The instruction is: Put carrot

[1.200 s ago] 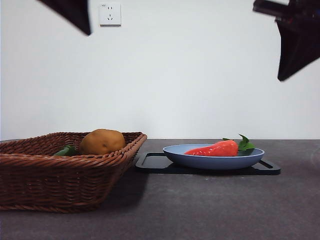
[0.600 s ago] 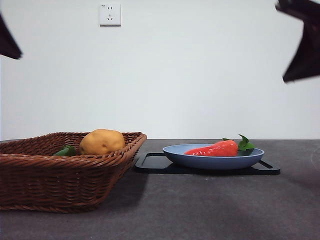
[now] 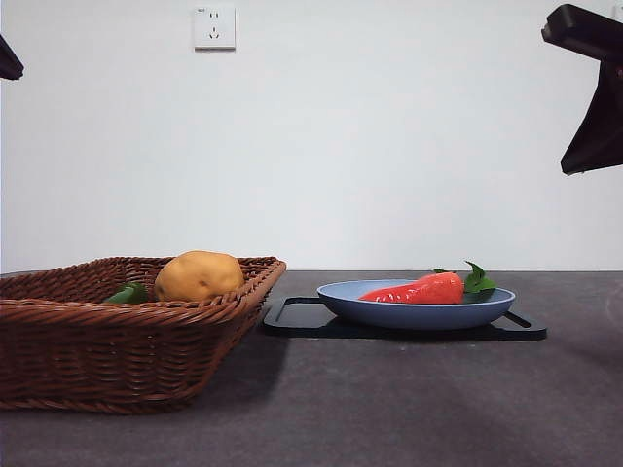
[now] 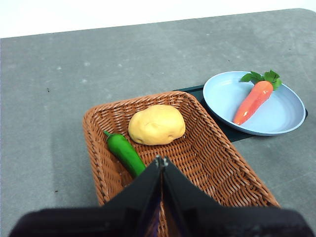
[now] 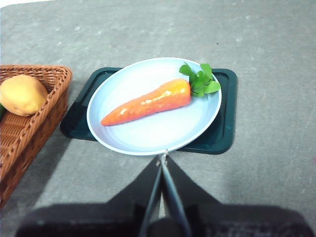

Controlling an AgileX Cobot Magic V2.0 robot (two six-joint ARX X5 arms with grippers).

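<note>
From the front, the carrot [image 3: 419,289] lies in the blue plate [image 3: 389,313] on the desk [image 3: 389,409], at three o'clock from the basket [image 3: 117,360]. The left wrist view shows the left gripper [image 4: 161,160] pressed together, empty above the basket. The right wrist view shows the right gripper [image 5: 162,157] likewise closed, the carrot at twelve o'clock; descending unopened, I judge it would knock the glossy carrot aside.
</note>
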